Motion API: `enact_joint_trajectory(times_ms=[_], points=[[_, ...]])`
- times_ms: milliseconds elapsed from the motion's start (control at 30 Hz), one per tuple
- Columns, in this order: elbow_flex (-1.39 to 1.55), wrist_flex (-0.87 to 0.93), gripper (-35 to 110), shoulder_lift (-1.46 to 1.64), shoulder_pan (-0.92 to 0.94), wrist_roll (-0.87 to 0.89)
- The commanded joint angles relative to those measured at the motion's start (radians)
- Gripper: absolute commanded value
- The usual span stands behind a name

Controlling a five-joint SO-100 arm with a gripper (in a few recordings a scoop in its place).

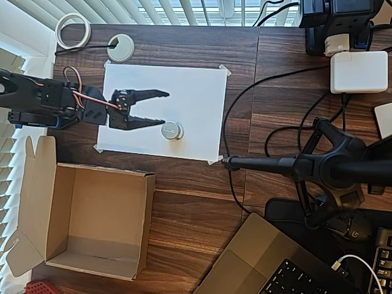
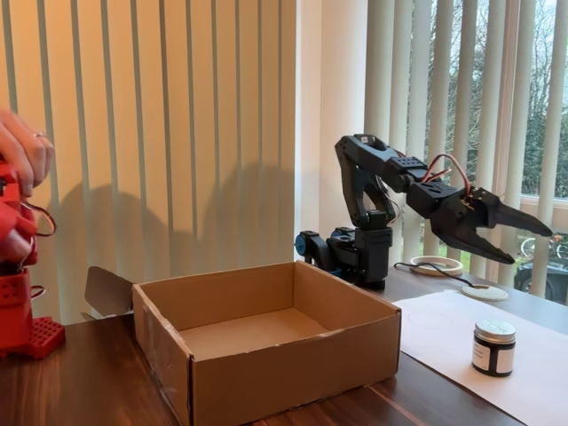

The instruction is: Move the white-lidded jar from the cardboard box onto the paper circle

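A small squat jar with an off-white flat lid and dark greyish sides (image 1: 172, 130) stands upright on a white rectangular paper sheet (image 1: 196, 92) taped to a dark wooden table (image 1: 202, 184), seen in the overhead view. The jar sits near the sheet's lower edge in that view, outside the large, shallow brown corrugated cardboard box (image 1: 37, 184), which lies well apart from it toward the picture's lower left, flaps open and its floor bare. The black two-finger pincer (image 1: 162, 107) of the robot arm is spread wide, holding nothing; its lower fingertip ends just beside the jar's lid in the overhead view, to the lid's upper left. The fixed view shows the jar (image 2: 493, 348) resting on the paper (image 2: 444, 328) while the pincer (image 2: 532, 240) hangs in the air above it, clear of the lid, the jaws parted and pointing to the right and slightly down. The box (image 2: 293, 364) stands to the jar's left in that view. Any pencil outline under the jar is too faint to make out in either view.
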Motion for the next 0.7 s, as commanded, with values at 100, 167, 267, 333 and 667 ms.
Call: enact_joint_trajectory(times_ms=[100,167,267,333,667], points=[[0.178,0.138,30,0.391,-0.091,0.275],[0.236,0.189,27,0.48,-0.104,0.337],[0.337,0.273,19,0.652,-0.107,0.405],[0.376,0.373,13,0.77,-0.106,0.445],[0.388,0.756,0,0.986,-0.106,0.675]])
